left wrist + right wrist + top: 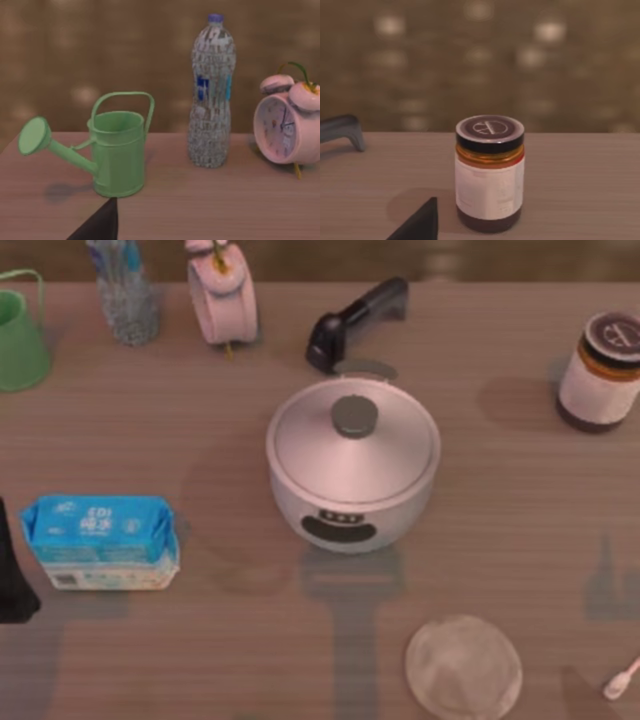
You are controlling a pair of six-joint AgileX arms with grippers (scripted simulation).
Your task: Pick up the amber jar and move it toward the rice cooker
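The amber jar (601, 370) is seen upright at the frame's upper right, the rice cooker (352, 462) at centre; neither pincer's state can be told.

Brown wood-grain table (520, 500); blurred, mottled brown backdrop (470, 60) with pale light spots.
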